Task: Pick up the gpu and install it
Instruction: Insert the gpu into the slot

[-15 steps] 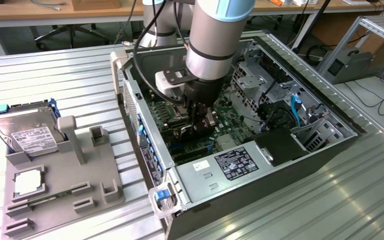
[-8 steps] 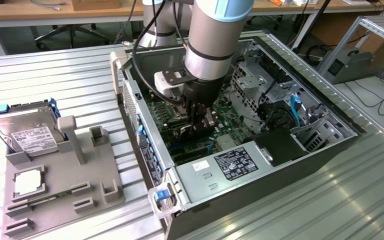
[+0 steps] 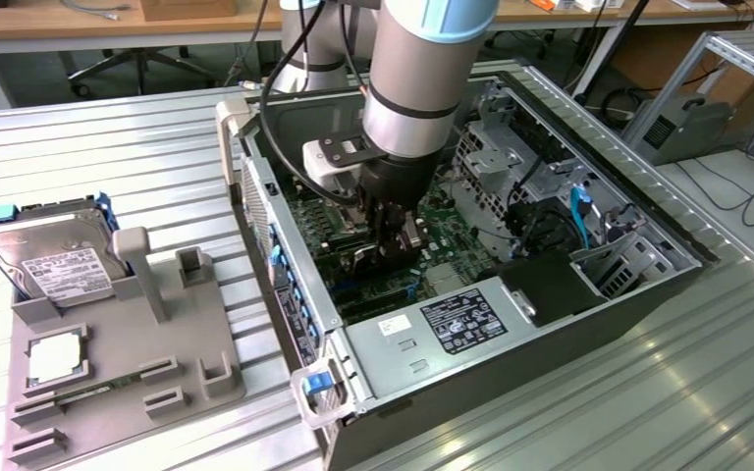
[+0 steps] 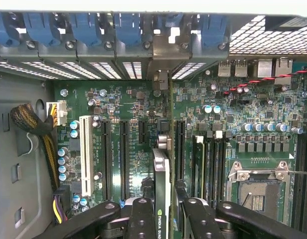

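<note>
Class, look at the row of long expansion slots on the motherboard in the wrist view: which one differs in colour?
The white slot, at the end of the row nearest the bundled power cables. The other long slots beside it are all black.

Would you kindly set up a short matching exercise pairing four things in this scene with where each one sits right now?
Things:
1. gpu
2. hard drive
3. CPU chip
4. gripper

Places:
A. lying flat on the grey holder tray
B. standing on edge at the holder tray's far corner
C. inside the open computer case, above the motherboard
D. held on edge between the fingers

Pairs: 1-D, 2-B, 3-A, 4-C
</note>
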### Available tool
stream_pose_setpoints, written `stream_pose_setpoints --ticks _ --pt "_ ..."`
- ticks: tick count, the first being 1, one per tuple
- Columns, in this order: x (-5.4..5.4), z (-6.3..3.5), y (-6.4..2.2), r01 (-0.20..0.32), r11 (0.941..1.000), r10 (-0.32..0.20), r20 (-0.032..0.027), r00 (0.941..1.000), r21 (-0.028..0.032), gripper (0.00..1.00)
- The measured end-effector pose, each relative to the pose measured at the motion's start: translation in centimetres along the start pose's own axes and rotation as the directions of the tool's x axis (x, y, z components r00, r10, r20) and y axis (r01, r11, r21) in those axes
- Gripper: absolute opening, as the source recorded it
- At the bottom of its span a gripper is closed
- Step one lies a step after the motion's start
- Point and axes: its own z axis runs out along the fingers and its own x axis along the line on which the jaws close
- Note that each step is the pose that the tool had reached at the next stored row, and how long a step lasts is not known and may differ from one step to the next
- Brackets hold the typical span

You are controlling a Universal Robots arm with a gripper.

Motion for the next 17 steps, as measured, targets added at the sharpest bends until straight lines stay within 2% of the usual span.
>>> stream_pose_setpoints --ticks 17 --pt "0.0 -0.01 0.08 0.006 1.0 -0.006 0.0002 1.0 0.001 0.26"
